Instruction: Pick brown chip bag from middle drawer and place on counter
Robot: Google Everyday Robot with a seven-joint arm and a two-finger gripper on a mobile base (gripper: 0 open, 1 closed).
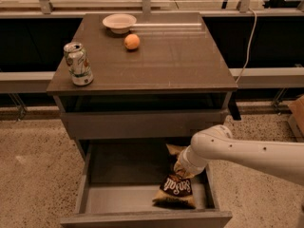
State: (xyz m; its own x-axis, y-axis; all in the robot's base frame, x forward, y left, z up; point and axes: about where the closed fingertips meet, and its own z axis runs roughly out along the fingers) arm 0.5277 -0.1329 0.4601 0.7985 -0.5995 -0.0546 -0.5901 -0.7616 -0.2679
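Can (78, 63) upright at the front-left corner of the tabletop (166, 65). Bowl (119, 22) at the rear edge, orange (132, 42) just in front of it. Below, drawer (118, 194) open. Bag (176, 189) lies on the drawer floor, right side, near the front. Gripper (183, 170) down inside the drawer, at the bag's rear end. Closing on the bag. Arm (247, 151) reaches in from the right.

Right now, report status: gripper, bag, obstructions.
Gripper low in open grey drawer, over crinkly dark-brown chip bag. Bag on drawer floor, right side. Dented silver can, orange, white bowl on dark counter.
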